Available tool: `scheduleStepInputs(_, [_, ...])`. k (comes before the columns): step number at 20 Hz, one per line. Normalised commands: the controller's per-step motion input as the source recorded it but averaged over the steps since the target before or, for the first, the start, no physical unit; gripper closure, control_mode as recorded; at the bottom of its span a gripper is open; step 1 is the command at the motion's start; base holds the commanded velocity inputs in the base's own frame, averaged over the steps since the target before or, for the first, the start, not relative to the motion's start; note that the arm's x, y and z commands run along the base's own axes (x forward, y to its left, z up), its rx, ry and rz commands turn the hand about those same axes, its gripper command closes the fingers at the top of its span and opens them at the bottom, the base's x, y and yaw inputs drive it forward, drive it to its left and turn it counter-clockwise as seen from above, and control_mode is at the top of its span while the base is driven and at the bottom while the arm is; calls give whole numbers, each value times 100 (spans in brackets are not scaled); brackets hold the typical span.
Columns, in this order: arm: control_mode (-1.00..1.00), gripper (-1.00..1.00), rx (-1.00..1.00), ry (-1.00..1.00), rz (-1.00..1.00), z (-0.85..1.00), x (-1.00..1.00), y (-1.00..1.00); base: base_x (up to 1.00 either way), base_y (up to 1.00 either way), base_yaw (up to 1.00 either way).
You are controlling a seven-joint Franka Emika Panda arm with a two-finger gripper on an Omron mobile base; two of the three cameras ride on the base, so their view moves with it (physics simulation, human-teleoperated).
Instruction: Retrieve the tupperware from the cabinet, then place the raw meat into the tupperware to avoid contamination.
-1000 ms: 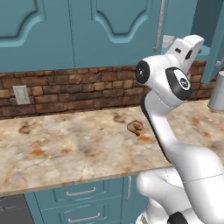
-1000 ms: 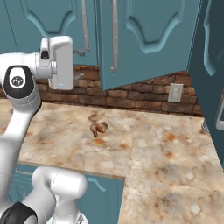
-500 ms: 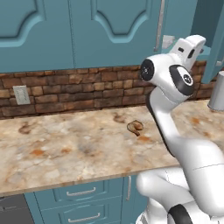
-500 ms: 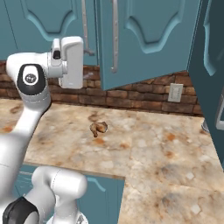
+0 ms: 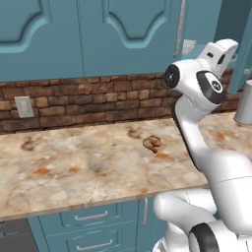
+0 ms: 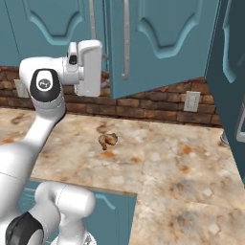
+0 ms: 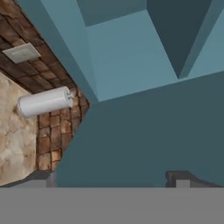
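The raw meat [image 5: 152,142], a small curled brown lump, lies on the marble counter near the brick wall, also seen in the right base view [image 6: 108,139]. Above it the teal cabinet [image 6: 158,43] has a door swung open on its long silver handle [image 6: 126,38]. My gripper [image 6: 90,64] is raised to cabinet height, just left of that open door, well above the meat. In the hand view the gripper [image 7: 113,179] is open with nothing between its fingertips [image 7: 183,177], facing teal cabinet panels. The tupperware is partly in view on the open cabinet's shelf.
A grey metal cylinder [image 5: 244,108] stands on the counter at the right, also in the hand view [image 7: 43,101]. A second open door [image 6: 229,72] juts out at the far right. Wall outlets [image 6: 192,100] sit on the brick backsplash; drawers [image 5: 91,215] run below the counter.
The raised hand has swung sideways toward the open cabinet door, staying at the same height. The jaws have stayed open and the meat has not moved.
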Motion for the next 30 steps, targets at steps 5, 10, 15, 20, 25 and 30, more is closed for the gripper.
scheduleStepInputs(5, [-100,-100,0,1,-7,0,0,-20,0,0,0])
scheduleStepInputs(10, [-100,-100,0,2,-10,0,-12,-21,0,0,0])
scheduleStepInputs(15, [-100,-100,0,0,-16,0,-62,-28,0,0,0])
scheduleStepInputs(20, [-100,-100,0,0,-17,0,-69,-32,0,0,0])
scheduleStepInputs(25, [-100,-100,0,0,-14,0,-39,-56,0,0,0])
scheduleStepInputs(30, [-100,-100,-2,0,-6,0,-10,-71,0,0,0])
